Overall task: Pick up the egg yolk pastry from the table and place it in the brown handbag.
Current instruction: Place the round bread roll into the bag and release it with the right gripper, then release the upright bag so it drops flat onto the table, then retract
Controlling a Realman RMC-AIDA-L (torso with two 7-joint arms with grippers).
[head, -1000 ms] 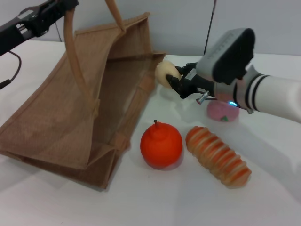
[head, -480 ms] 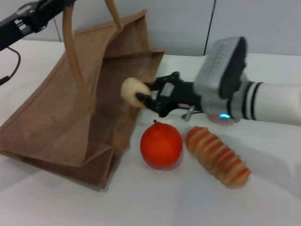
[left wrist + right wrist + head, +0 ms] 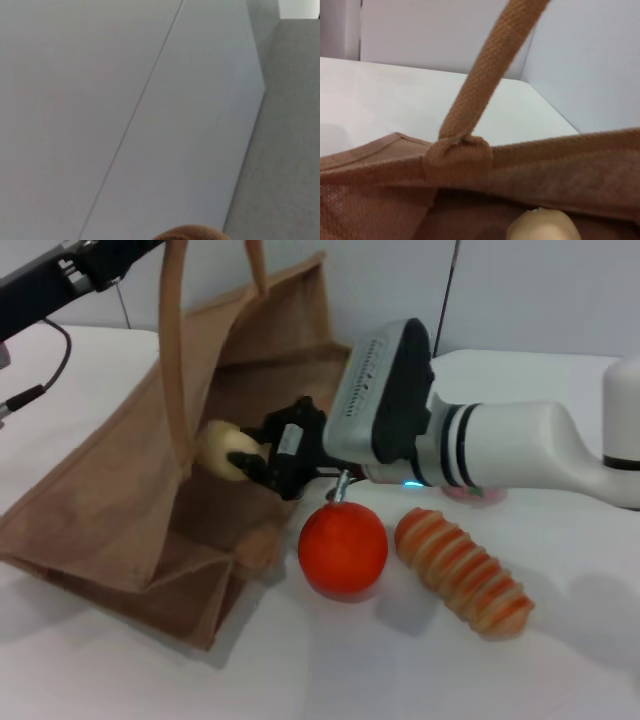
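Note:
The brown handbag (image 3: pixel 110 480) lies on the table at the left with its mouth facing right. My left gripper (image 3: pixel 112 254) is at the top left and holds one loop handle (image 3: pixel 175 360) up, which keeps the mouth open. My right gripper (image 3: pixel 250 455) is shut on the egg yolk pastry (image 3: pixel 224 450) and holds it inside the bag's mouth, above the lower wall. In the right wrist view the pastry (image 3: pixel 542 228) shows just below the bag's rim (image 3: pixel 555 150) and handle (image 3: pixel 485 75). The left wrist view shows only a wall and a brown bit of handle (image 3: pixel 190 233).
An orange fruit (image 3: pixel 343 547) sits just right of the bag's opening, under my right wrist. An orange-striped elongated bread (image 3: pixel 463 573) lies to its right. A pink bun (image 3: pixel 470 496) is mostly hidden behind my right arm.
My right gripper has carried the pastry leftward from beside the bag's right edge into its mouth. The left arm has shifted the handle slightly to the right.

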